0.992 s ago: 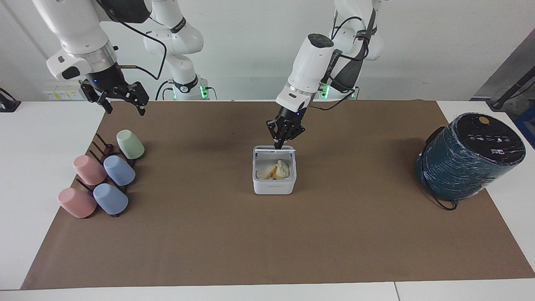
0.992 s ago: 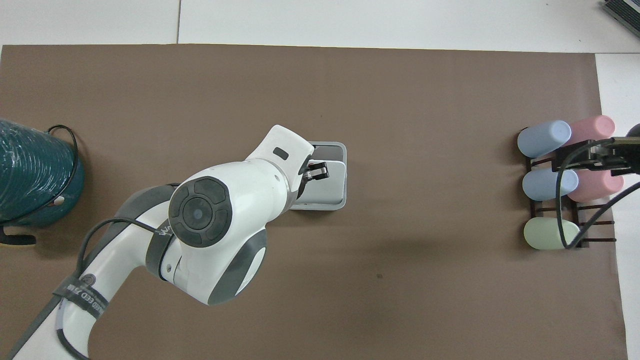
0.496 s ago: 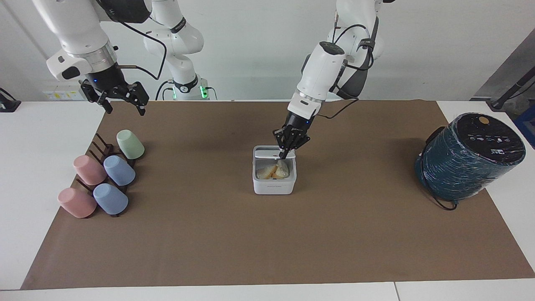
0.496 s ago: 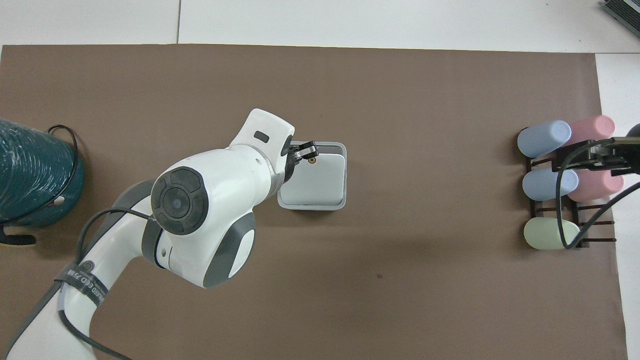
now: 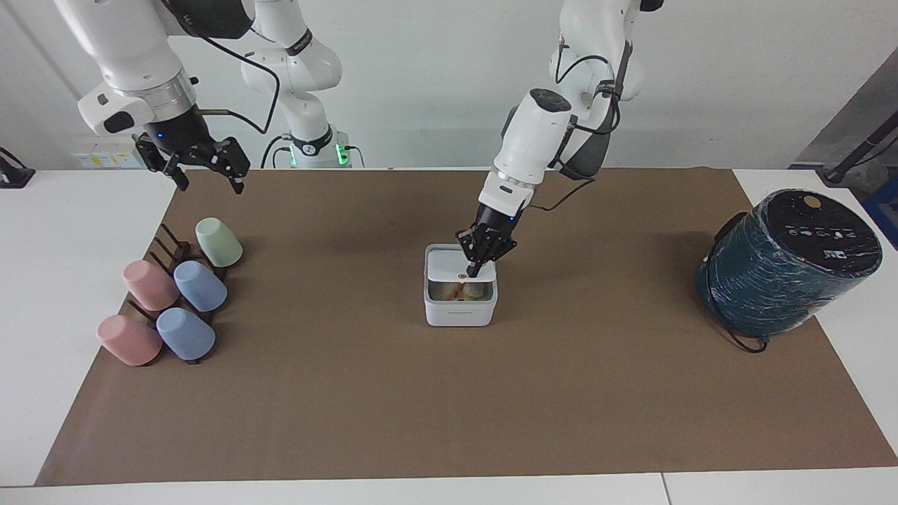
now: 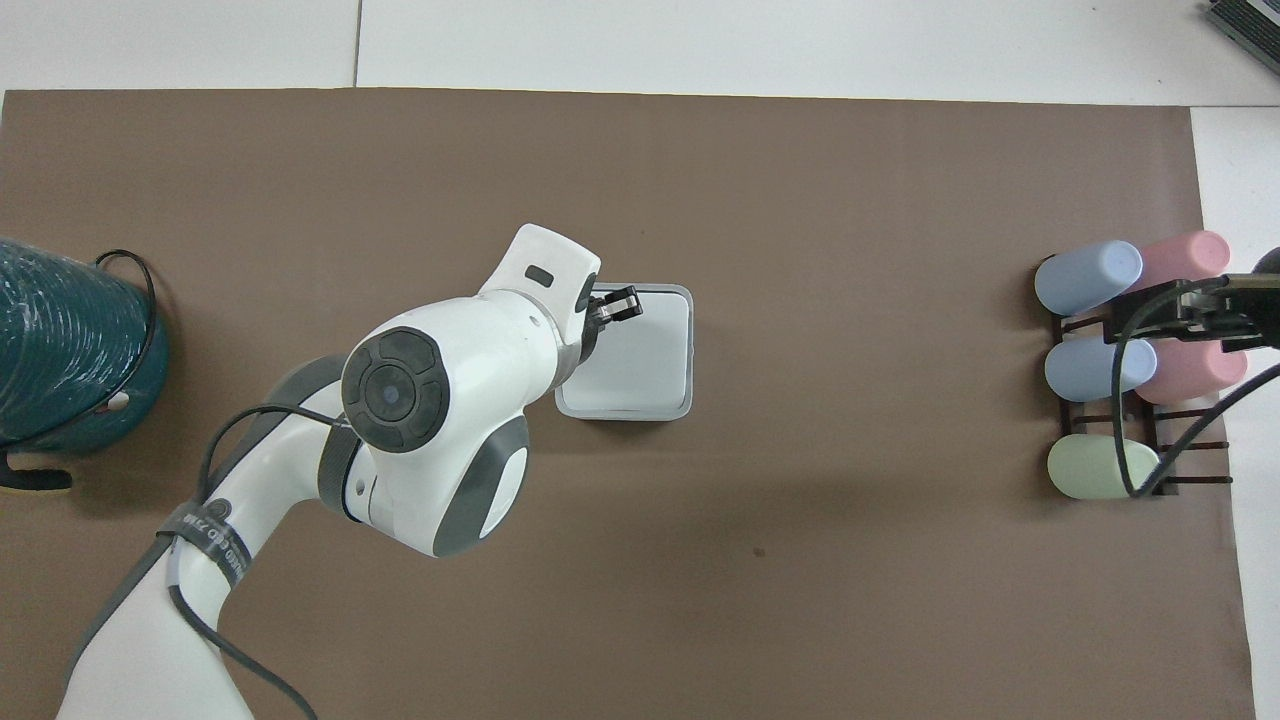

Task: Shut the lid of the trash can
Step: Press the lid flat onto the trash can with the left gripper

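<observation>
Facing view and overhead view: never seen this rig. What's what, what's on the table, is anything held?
Two white robot arms stand at a table covered by a brown mat. One camera faces them from across the table; the other looks steeply down from above their own end.

Mid-mat is the trash can, a small white box with yellowish scraps inside. Its lid is tilted down over it, not fully shut. The left gripper presses on the lid's top, fingers together; it grips nothing.

The right gripper waits open in the air at its own end, near a rack of pastel cups. A large teal wrapped cylinder sits at the left arm's end.
</observation>
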`<state>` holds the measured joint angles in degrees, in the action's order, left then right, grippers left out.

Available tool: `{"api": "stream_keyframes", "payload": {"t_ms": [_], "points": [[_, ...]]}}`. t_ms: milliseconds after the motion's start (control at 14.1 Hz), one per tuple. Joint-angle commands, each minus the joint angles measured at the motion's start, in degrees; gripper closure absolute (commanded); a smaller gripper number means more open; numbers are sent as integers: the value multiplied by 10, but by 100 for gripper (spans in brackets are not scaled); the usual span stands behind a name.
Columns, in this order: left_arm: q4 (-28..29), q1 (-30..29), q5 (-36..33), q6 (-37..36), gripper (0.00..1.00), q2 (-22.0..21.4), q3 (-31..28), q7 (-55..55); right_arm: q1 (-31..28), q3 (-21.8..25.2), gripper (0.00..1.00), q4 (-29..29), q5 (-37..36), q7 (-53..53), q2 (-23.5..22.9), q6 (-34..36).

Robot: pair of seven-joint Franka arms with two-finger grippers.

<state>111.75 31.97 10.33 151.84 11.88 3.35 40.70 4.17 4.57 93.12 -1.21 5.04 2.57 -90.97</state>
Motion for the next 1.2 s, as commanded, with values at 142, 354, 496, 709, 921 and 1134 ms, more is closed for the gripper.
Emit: {"api": "stream_keyframes", "payload": {"t_ms": [142, 354, 496, 709, 921, 1134], "points": [[-1, 6, 12, 39, 100, 28, -2, -1, -1, 0, 0, 11, 4, -13, 13, 4], [-1, 6, 12, 39, 100, 37, -2, -1, -1, 0, 0, 11, 4, -13, 13, 4], [0, 6, 12, 38, 100, 38, -1, -1, -1, 0, 0, 11, 4, -13, 12, 4], [3, 6, 12, 41, 100, 51, -1, -5, -1, 0, 0, 11, 4, -13, 13, 4], [1, 12, 12, 42, 100, 58, -2, -5, -1, 0, 0, 11, 4, -13, 12, 4], [-21, 11, 12, 32, 100, 62, -2, -2, -1, 0, 0, 11, 4, -13, 12, 4]]}}
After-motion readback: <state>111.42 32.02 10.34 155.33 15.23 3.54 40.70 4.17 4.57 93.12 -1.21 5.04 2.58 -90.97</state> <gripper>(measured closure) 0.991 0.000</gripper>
